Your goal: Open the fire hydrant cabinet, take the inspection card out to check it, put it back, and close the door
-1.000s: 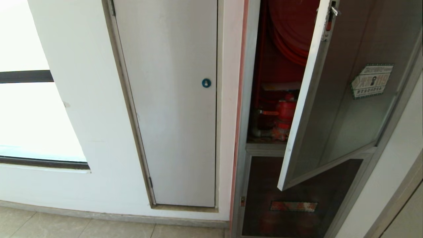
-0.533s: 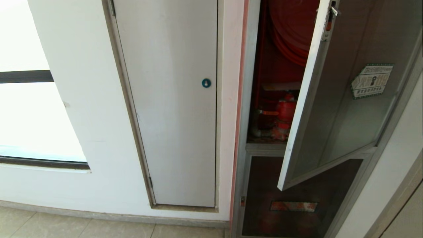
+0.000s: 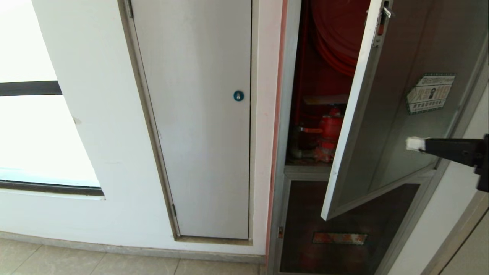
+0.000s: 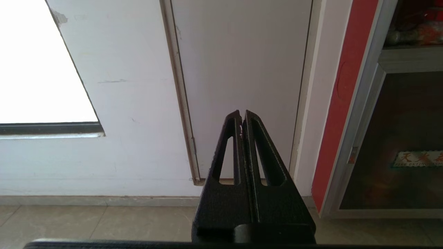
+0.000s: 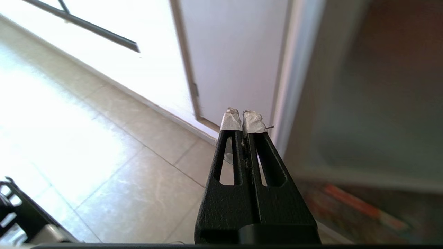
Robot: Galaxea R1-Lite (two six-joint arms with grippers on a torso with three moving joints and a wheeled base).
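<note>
The tall silver aluminium-framed fire hydrant cabinet stands right of the plain white door with a blue round lock. Its dark glass aluminium-framed door hangs ajar, with the red hose reel above the red valve inside. The right end effector sits before the glass, below the green-bordered hexagonal sticker.

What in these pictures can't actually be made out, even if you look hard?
- The inspection card: not seen in any view; the half-open door hides most of the fire hydrant cabinet.
- The hose reel: cut off by the head view's top edge.
- Text on the hexagonal sticker: too small in the head view.
- Whether the shut right gripper touches the door: unclear; the right wrist view is blurred there.
- The orange label: too small to read.
</note>
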